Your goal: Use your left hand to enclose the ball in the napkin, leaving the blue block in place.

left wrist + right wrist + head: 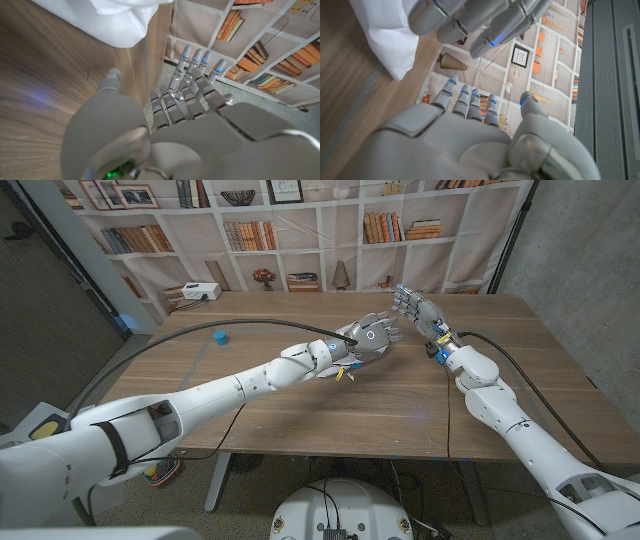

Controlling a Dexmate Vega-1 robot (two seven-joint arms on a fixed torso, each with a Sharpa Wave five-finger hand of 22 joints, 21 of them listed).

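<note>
the napkin (120, 20), a soft white cloth bunched in folds, lies on the wooden table (300, 395) directly beneath my left hand (368, 340), under its reaching fingers. the ball is not visible, and i cannot tell whether the cloth already covers it. my left hand hovers with its fingers apart and holding nothing, far nearer the cloth than my right hand (415, 307), which stands upright and spread just beside; the blue block (220, 337) sits well apart to my left.
</note>
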